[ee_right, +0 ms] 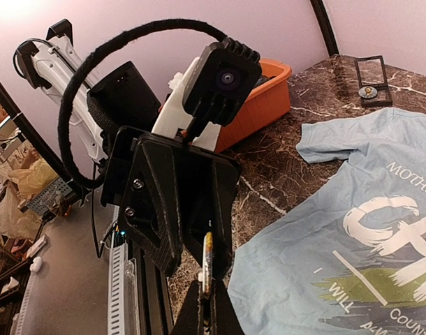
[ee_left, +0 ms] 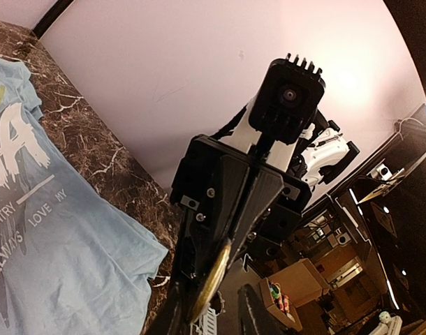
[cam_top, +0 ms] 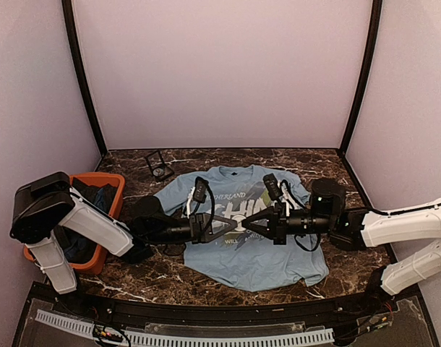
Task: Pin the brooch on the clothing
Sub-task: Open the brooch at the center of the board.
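The right hand is pinched together on the brooch, holding it edge-on above the light blue T-shirt at the centre of the overhead frame. The left hand has its fingers slightly apart around the disc, and I cannot tell whether they grip it. With so slight a hold, the brooch could twist or drop onto the shirt if either hand shifts.

Soft, even overhead light is shown on the table, with faint shadows beneath the arms; in the wrist views bright glare is seen on the wall, straight edges are bowed, and the near brooch is blurred.
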Robot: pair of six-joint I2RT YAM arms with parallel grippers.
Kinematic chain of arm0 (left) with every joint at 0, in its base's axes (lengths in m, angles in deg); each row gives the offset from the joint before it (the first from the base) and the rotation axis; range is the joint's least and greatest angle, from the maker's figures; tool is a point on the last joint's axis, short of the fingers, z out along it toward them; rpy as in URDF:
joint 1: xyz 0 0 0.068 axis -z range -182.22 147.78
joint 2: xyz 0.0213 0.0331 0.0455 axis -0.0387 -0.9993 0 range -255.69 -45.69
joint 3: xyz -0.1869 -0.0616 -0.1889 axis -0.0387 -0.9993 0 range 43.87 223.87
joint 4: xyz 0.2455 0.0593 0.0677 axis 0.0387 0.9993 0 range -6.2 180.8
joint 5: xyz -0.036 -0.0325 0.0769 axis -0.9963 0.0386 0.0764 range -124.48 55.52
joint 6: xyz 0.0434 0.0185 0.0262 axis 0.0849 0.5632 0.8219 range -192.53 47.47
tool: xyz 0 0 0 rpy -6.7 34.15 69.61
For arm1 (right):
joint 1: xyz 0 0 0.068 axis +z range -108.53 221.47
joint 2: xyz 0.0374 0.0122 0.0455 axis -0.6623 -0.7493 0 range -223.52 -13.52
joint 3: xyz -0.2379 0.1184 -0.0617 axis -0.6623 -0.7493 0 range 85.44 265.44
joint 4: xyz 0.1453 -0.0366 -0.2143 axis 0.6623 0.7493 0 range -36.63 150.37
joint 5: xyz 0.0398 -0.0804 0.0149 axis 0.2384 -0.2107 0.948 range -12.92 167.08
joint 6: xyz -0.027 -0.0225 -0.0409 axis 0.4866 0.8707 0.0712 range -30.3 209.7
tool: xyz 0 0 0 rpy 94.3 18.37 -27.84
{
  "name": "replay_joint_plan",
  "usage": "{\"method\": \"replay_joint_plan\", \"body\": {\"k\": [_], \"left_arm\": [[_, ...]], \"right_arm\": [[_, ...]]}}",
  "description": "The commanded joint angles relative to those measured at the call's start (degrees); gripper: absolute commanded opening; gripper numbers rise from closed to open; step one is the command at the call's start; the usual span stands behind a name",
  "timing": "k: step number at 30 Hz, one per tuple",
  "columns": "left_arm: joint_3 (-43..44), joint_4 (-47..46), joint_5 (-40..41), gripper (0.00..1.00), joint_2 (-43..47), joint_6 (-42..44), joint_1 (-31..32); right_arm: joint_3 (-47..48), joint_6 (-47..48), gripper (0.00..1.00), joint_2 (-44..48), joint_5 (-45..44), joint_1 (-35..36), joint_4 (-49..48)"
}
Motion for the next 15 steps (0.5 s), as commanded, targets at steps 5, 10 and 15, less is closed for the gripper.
{"method": "replay_joint_plan", "body": {"k": [5,10,15], "left_arm": [[1.4,0.5,-0.1,0.19,0.4,0.8,0.3],[1.6,0.4,0.1,0.14,-0.2,0.4,0.3],[1.9,1.1,0.7,0.04,-0.5,0.4,0.3]], "right_arm": [[0.0,0.4,0.00,-0.5,-0.6,0.4,-1.3],[0.5,1.7,0.00,-0.7,-2.0,1.6,-0.2],[0.9,3.0,0.00,-1.0,-3.2,2.8,0.3]]}}
